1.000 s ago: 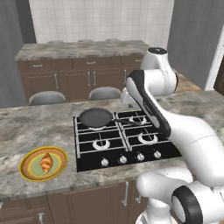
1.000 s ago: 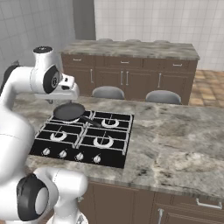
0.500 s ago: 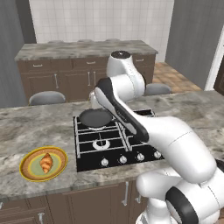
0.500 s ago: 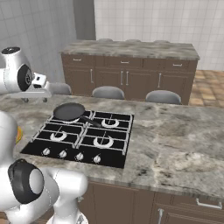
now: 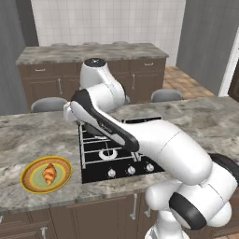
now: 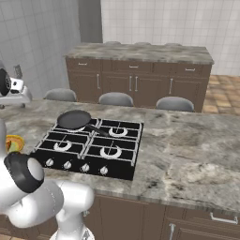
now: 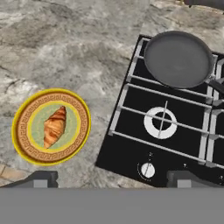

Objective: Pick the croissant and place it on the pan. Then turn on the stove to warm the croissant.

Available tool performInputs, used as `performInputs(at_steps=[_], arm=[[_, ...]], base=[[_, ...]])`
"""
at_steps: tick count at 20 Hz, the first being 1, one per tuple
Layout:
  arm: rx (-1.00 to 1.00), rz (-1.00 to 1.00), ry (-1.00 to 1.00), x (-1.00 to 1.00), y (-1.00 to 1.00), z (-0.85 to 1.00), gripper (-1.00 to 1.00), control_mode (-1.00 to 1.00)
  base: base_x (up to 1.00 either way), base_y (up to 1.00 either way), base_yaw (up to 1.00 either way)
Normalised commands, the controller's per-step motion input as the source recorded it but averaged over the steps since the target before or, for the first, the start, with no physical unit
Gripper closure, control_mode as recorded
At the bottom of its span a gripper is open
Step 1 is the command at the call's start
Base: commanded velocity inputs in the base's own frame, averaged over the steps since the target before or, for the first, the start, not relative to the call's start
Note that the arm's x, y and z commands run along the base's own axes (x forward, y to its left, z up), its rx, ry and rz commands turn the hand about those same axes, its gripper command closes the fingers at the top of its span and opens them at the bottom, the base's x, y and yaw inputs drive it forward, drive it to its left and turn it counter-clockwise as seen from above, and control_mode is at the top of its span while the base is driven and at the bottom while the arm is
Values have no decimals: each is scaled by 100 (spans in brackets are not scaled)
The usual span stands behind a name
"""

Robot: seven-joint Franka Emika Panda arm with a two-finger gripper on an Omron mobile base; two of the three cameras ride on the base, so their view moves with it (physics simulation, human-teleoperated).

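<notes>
Marble counter (image 7: 65,52), arm now swung left, beside plated croissant (image 7: 55,126).

A yellow-rimmed plate (image 7: 26,140) sits on the marble counter (image 5: 42,135), grey stools (image 6: 116,99) behind

Bare counter (image 7: 74,48) around the plate (image 7: 26,151), croissant (image 7: 54,127) unobstructed from above, stove (image 7: 131,144) just beside.

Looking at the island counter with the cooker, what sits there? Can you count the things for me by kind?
Croissant: 1
Plate: 1
Pan: 1
Stove: 1
Burners on the stove: 4
Chairs behind the counter: 3
Total: 11
</notes>
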Motion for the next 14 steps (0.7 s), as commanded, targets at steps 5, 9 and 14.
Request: performInputs(at_steps=[5,9,14], arm=[[11,17,3,0,98,2,-100,-100],[11,18,5,0,97,1,-100,-100],[7,15,2,-5,59,-4,-100,-100]], base=[[0,0,0],[0,0,0],[0,0,0]])
